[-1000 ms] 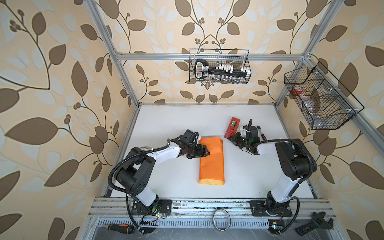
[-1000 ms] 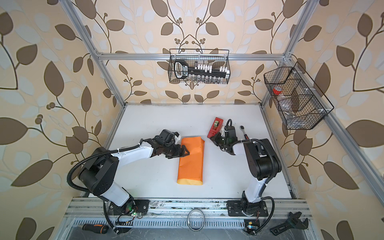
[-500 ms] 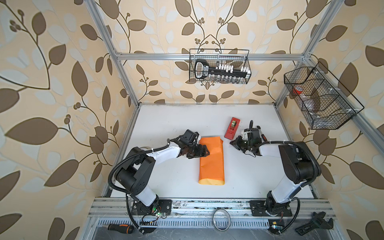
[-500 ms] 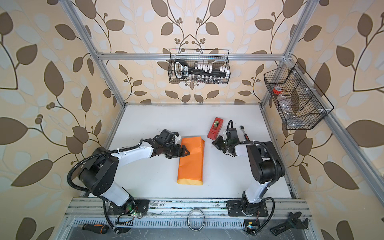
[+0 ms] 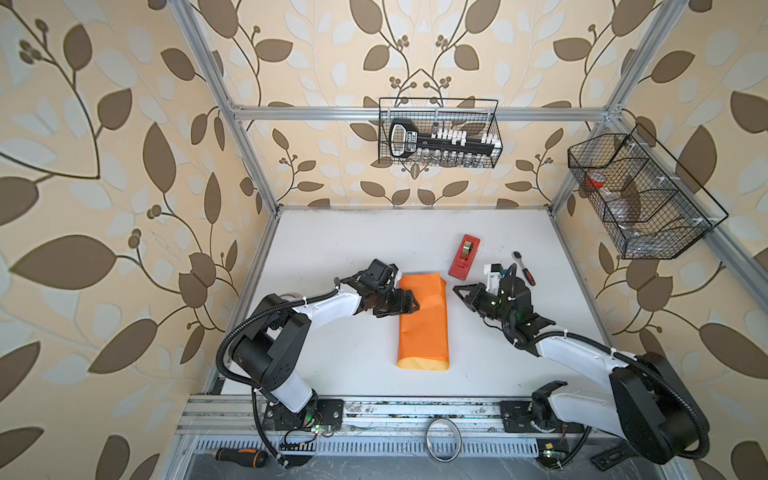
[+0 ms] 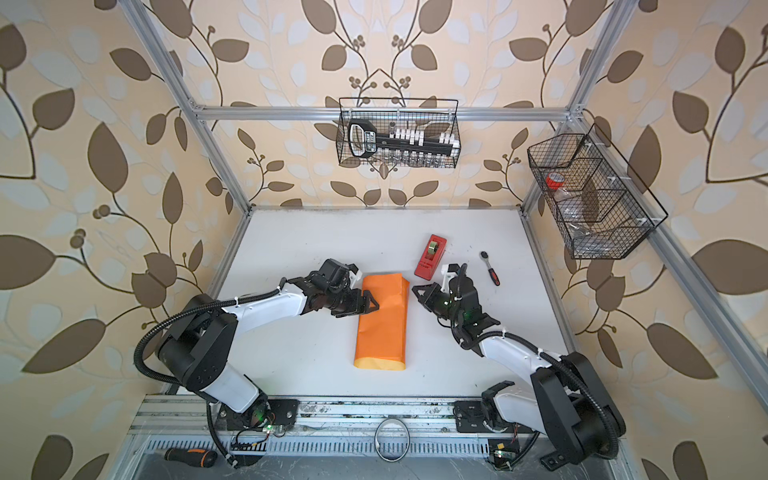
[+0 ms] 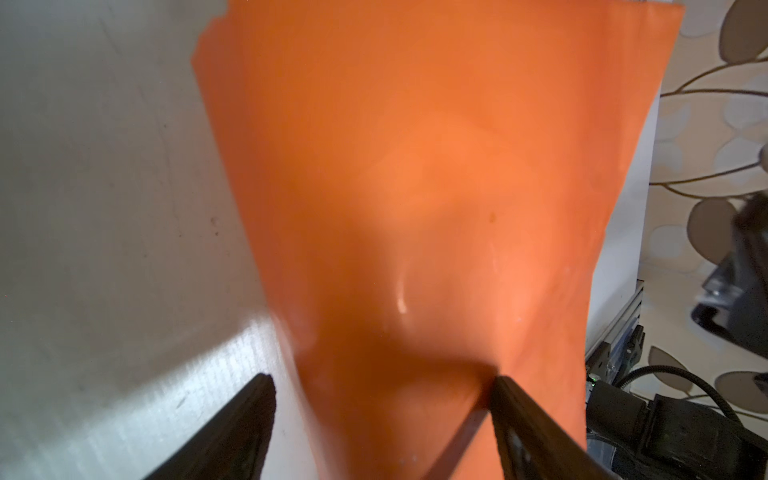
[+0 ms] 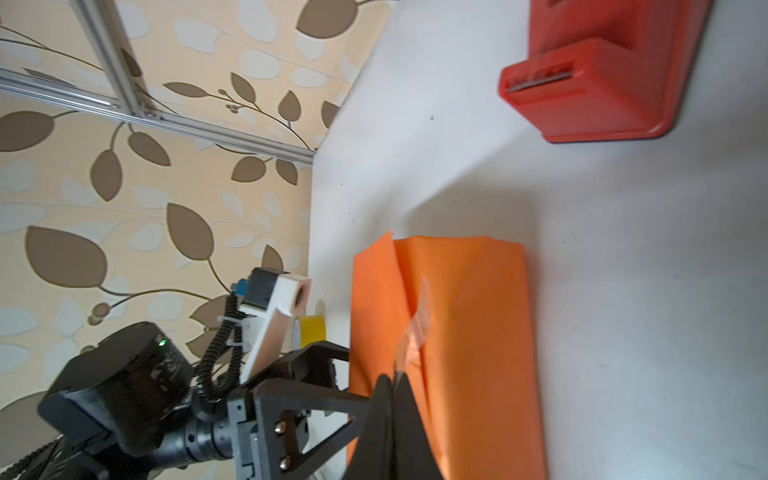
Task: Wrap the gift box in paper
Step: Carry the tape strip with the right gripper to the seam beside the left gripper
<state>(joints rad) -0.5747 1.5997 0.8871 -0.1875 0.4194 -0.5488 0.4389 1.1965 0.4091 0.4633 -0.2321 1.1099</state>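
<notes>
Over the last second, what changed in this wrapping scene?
The right gripper, shut on a clear tape strip, moved away from the red tape dispenser, forward and closer to the paper. The left gripper stayed open at the paper's left side. Paper and dispenser did not move.

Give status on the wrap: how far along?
Done: the paper is folded lengthwise into a tube; the gift box is out of sight, presumably inside. In hand: left tool, open, sits on the paper's left edge; right tool, shut on a clear tape strip, hovers beside its right edge. Left: tape the seam, then close both ends, which look open.
</notes>
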